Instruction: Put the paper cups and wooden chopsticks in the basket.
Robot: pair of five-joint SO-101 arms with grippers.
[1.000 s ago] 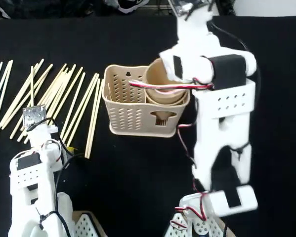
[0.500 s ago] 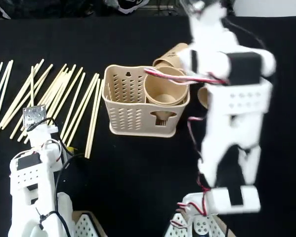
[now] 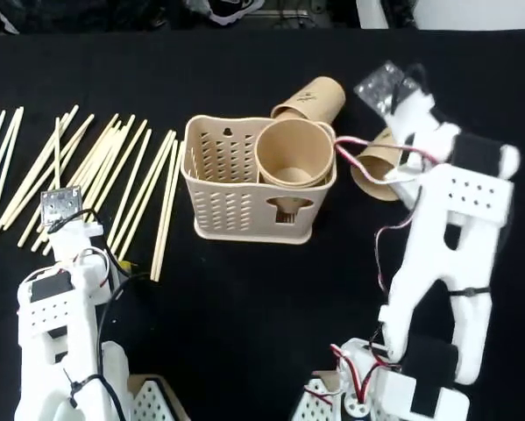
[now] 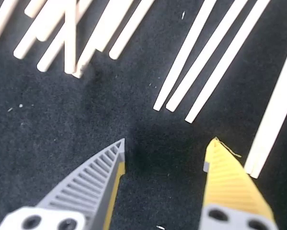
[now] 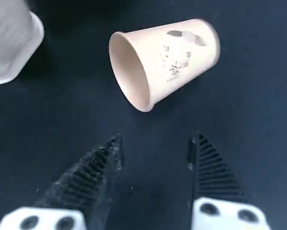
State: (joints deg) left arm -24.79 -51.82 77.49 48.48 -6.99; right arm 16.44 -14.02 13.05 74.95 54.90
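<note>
Right gripper (image 5: 157,139): jaws spread wide, empty, near a paper cup (image 5: 165,60) lying on its side. Left gripper (image 4: 168,141): jaws spread, empty, touching nothing, beside the wooden chopsticks (image 4: 275,112).

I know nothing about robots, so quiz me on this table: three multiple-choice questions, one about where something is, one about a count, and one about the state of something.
1. Where are the wooden chopsticks in relation to the basket?
A) inside it
B) on the table beside it
C) piled on top of it

2. How many paper cups lie on their sides outside the basket?
A) none
B) two
C) five

3. What state is the right gripper in?
A) open and empty
B) shut on a cup
C) shut on a chopstick

Answers:
1 B: the sticks are spread over the black table, apart from the basket.
2 B: one cup lies behind the basket and another lies beside it, near the right arm.
3 A: its fingers stand apart with nothing between them.
</note>
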